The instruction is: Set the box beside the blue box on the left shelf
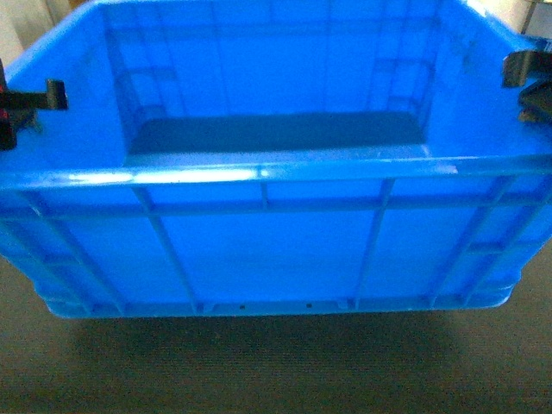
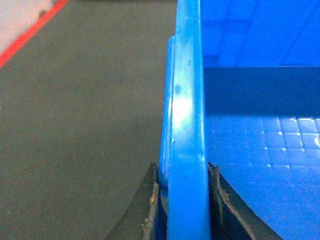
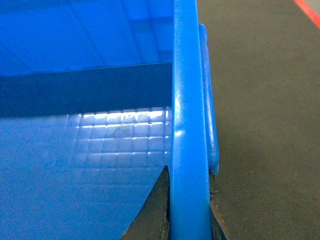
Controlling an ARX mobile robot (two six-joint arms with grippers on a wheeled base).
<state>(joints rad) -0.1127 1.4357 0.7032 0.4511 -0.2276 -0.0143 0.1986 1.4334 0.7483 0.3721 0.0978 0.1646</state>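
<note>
1. The blue crate (image 1: pixel 276 216) is seen filling nearly the whole head view, its ribbed near wall across the lower middle and its floor in shadow above.
2. The left gripper (image 2: pixel 186 200) is closed on the crate's left rim (image 2: pixel 187 125); in its wrist view the dark fingers (image 2: pixel 150 210) are pressed to either side of the rim at bottom centre.
3. The right gripper (image 3: pixel 187 205) is likewise clamped on the opposite rim (image 3: pixel 187 100), at that view's bottom centre.
4. Opposite rims appear to be held so that the wide load (too broad for one arm) is kept level.
5. Grey carpet-like floor (image 1: pixel 276 371) is visible beneath; whether the crate rests on it cannot be told.
6. Neither shelf nor second blue box is in view.
</note>
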